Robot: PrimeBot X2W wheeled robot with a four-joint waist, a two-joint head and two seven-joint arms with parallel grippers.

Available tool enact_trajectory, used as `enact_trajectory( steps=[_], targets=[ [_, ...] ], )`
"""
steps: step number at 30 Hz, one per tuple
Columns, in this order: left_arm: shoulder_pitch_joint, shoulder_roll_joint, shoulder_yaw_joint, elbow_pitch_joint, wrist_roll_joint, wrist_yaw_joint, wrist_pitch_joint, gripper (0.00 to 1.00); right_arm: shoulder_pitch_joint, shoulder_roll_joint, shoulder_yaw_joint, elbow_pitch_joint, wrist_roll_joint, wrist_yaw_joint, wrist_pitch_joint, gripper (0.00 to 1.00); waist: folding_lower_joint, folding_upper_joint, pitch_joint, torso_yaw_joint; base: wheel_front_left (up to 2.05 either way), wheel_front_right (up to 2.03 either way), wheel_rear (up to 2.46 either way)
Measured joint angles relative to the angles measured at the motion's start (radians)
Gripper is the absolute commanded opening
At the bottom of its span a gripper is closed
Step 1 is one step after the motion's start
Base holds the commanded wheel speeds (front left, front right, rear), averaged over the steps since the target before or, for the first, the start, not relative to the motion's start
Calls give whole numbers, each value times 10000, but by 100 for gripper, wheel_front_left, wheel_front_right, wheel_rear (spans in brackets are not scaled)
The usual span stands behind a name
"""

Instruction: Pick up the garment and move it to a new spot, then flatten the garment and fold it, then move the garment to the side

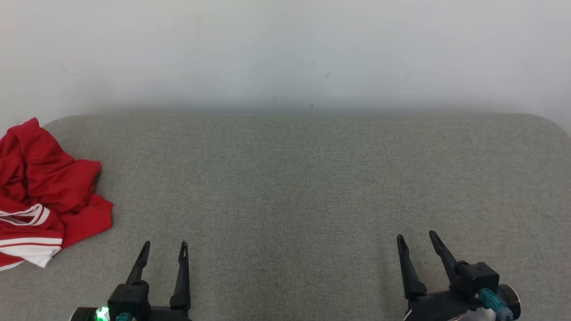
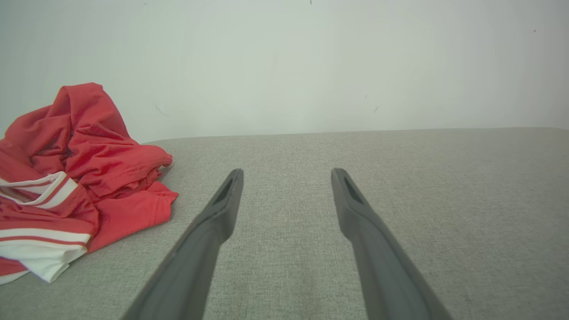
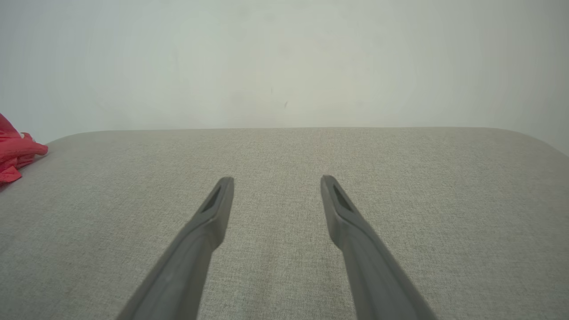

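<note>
A crumpled red garment [image 1: 42, 191] with white stripes lies in a heap at the left edge of the grey fabric table [image 1: 294, 178]. In the left wrist view the garment [image 2: 75, 173] sits left of my fingers, apart from them. My left gripper [image 1: 165, 244] is open near the front edge, to the right of the heap, with nothing between its fingers [image 2: 226, 200]. My right gripper [image 1: 415, 235] stands open at the lower right, far from the cloth. A corner of the garment [image 3: 15, 153] shows at the left edge of the right wrist view.
A pale wall [image 1: 285, 53] rises directly behind the table's far edge. The table's corners are rounded, and the garment overhangs the picture's left side.
</note>
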Motion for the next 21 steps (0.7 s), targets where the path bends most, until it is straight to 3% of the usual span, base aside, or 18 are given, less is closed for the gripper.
enact_trajectory(
  steps=[11,21],
  targets=[
    [-6,-63,130,73,-105,-19,0,100,-7,-2,2,36,4,0,-17,100,0,0,11,14,0,0,0],
    [12,-173,587,27,-915,-186,2,100,72,-8,176,-134,685,2,-29,100,0,1,-96,617,0,0,0]
  ],
)
